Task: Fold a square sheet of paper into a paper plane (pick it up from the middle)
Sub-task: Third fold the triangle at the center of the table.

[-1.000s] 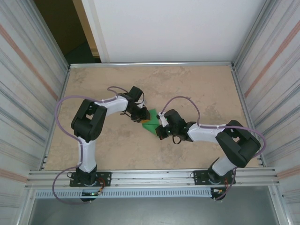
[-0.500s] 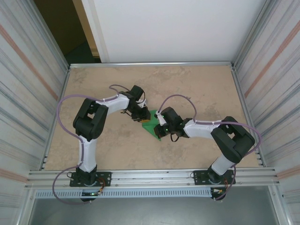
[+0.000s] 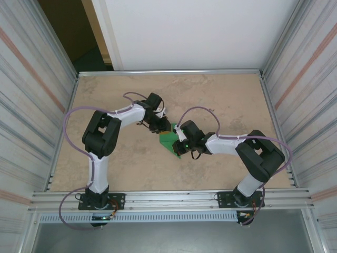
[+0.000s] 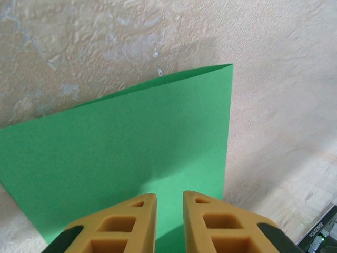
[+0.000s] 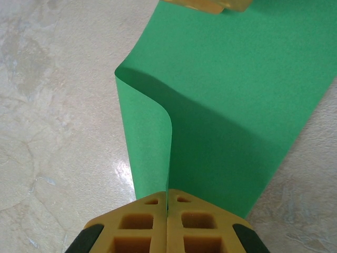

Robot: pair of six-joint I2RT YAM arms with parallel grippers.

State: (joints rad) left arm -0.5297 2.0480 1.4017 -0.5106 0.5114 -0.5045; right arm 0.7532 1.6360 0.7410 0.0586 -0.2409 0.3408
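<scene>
Square sheet of paper (image 3: 169, 141), bright green, lies mid-counter (image 3: 221, 100) between both arms. Right pincer (image 3: 179, 143) is closed tight on the near edge. In the right wrist view its fingers meet with no gap (image 5: 167, 193), and the paper's left edge curls up and over there. Left pincer (image 3: 164, 128) sits low over the opposite edge with its fingers (image 4: 134, 211) narrowly parted. It cannot be seen whether they touch the paper.
</scene>
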